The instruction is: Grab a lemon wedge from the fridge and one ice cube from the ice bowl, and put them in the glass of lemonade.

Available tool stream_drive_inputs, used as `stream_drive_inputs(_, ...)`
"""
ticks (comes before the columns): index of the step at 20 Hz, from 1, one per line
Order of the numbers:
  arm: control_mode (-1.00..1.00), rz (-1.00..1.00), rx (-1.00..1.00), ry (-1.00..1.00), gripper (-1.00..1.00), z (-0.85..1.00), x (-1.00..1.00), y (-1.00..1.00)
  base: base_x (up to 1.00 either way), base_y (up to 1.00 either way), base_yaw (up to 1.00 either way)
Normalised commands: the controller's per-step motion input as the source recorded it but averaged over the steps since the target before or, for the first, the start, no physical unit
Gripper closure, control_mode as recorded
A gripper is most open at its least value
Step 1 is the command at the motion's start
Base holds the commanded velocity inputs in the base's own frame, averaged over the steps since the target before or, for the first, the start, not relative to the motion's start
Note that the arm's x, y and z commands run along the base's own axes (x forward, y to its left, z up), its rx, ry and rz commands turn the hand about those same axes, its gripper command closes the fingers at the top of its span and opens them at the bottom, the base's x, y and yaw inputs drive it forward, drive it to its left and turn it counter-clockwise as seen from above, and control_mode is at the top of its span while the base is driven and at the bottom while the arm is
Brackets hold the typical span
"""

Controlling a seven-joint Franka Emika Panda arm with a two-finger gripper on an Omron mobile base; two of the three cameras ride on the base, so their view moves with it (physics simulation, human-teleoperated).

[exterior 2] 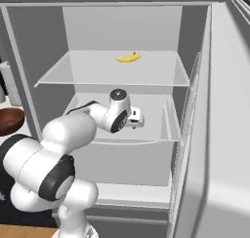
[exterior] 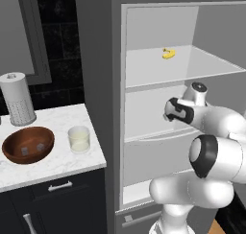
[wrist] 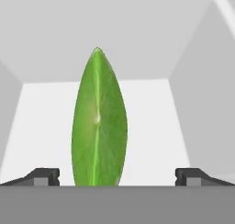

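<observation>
The fridge (exterior: pixel 158 75) stands open, white inside with pale shelves. My gripper (exterior: pixel 168 114) (exterior 2: pixel 139 119) reaches in over the middle shelf. In the hand view the lemon wedge (wrist: pixel 98 122) stands upright on that shelf, green with a pale centre line, right between my gripper's (wrist: pixel 117 176) two fingertips (wrist: pixel 43 176), which stand wide apart and open. On the counter to the left sit the reddish-brown ice bowl (exterior: pixel 28 144) (exterior 2: pixel 10 120) with ice cubes in it and the glass of lemonade (exterior: pixel 79 138) beside it.
A small yellow curved piece (exterior: pixel 168 53) (exterior 2: pixel 129 57) lies on the upper shelf. A tall white perforated cylinder (exterior: pixel 17 99) stands behind the bowl. The open fridge door (exterior 2: pixel 219 110) hangs at the right. A dark drawer front (exterior: pixel 60 185) sits under the counter.
</observation>
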Motion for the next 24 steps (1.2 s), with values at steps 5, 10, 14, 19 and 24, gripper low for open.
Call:
stream_drive_inputs(5,-1.00,0.00,0.00,0.00,-1.00,0.00,0.50,0.00,0.00,0.00,0.00)
stream_drive_inputs(10,-1.00,0.00,0.03,0.00,-1.00,0.00,0.23,0.00,0.00,0.00,0.00)
stream_drive_inputs(14,-1.00,0.03,0.08,-0.05,-1.00,-0.01,-0.08,-0.20,0.00,0.00,0.00)
stream_drive_inputs(19,-1.00,0.04,0.11,-0.14,-1.00,0.00,0.00,-0.05,0.00,0.00,0.00)
stream_drive_inputs(24,-1.00,0.04,0.03,-0.08,-1.00,0.02,0.04,0.00,0.00,0.00,0.00)
